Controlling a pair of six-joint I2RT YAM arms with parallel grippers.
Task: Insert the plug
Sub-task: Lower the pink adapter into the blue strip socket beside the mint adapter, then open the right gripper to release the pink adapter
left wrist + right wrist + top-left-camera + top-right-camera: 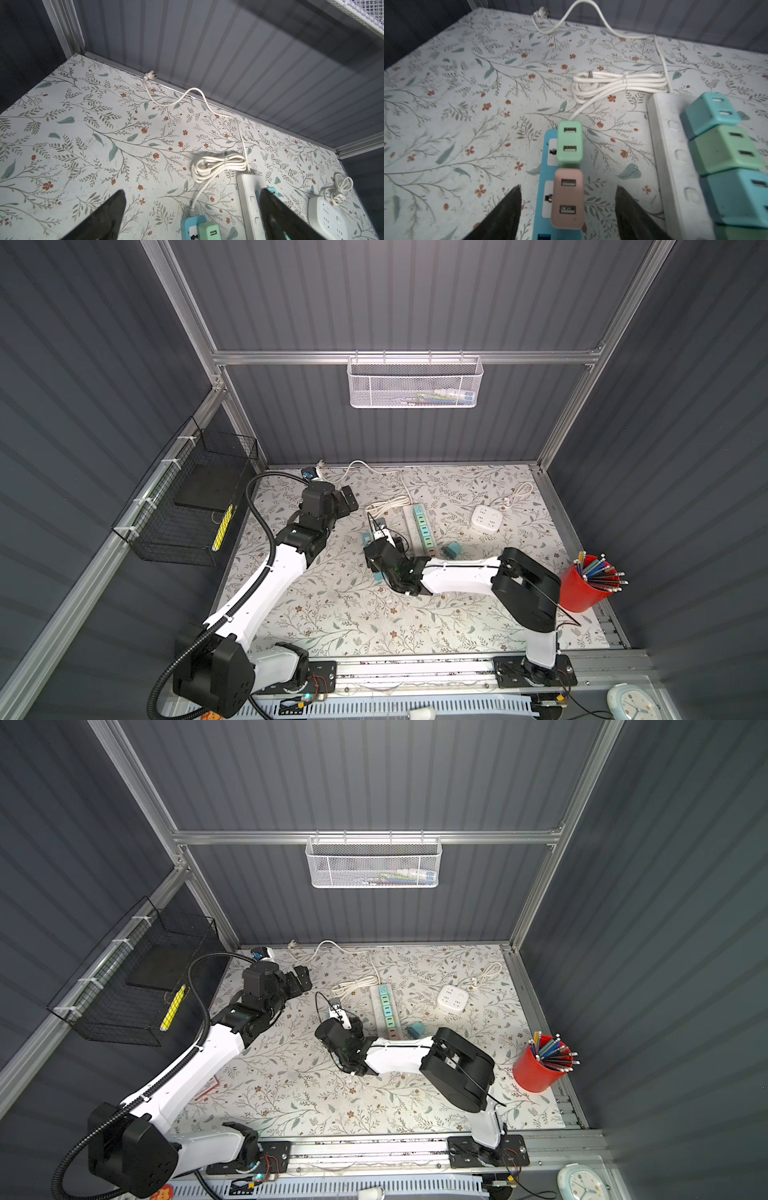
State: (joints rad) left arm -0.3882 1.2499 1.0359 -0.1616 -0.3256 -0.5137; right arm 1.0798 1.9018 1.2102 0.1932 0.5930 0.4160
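Right wrist view puts the pink plug point(566, 199) upright in the blue power strip point(537, 220), just beside the green plug point(569, 143). The right jaws stand apart, one on either side of the pink plug, gripping nothing. The left jaws, in the left wrist view, gape wide over the bench point(83, 135), empty. The pink plug looks fully seated, so the step in hand is probably the letting go. The next move calls for a straight retreat that clears the plug without rocking it. Both plugs are smooth matte plastic blocks with rounded corners and two USB slots each. The strip is flat and slim, and the bench wears a floral print.
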